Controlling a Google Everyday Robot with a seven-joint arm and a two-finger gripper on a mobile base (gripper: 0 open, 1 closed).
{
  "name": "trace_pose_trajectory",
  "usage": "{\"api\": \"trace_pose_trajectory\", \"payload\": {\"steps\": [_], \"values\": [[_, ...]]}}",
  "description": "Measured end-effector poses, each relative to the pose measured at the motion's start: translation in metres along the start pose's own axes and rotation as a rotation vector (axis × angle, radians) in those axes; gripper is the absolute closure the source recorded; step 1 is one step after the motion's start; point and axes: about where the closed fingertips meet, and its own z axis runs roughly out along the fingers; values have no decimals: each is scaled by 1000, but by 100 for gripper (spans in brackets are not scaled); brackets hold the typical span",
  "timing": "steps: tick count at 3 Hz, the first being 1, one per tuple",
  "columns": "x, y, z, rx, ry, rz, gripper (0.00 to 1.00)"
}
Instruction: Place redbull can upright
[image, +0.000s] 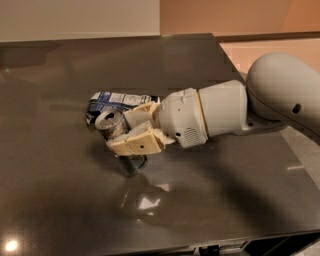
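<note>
The redbull can (116, 131) stands nearly upright on the dark table (60, 200), left of centre, its shiny silver top (110, 120) facing up and slightly toward the camera. My gripper (131, 134) reaches in from the right and is shut on the can, with one cream finger (136, 145) across its front and the other behind it. The can's lower part shows below the front finger.
A flat blue and white snack bag (120, 100) lies just behind the can and gripper. My white arm (250, 105) stretches in over the table's right side. The table's right edge (280, 135) runs under the arm.
</note>
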Motion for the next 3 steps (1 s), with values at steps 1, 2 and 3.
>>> {"api": "trace_pose_trajectory", "payload": {"steps": [1,2,3], "values": [[-9,3,-3,-5,88,-9,100],[-17,3,-6,-11,170,19,100],[-23,0,-8,5,209,22,81]]}}
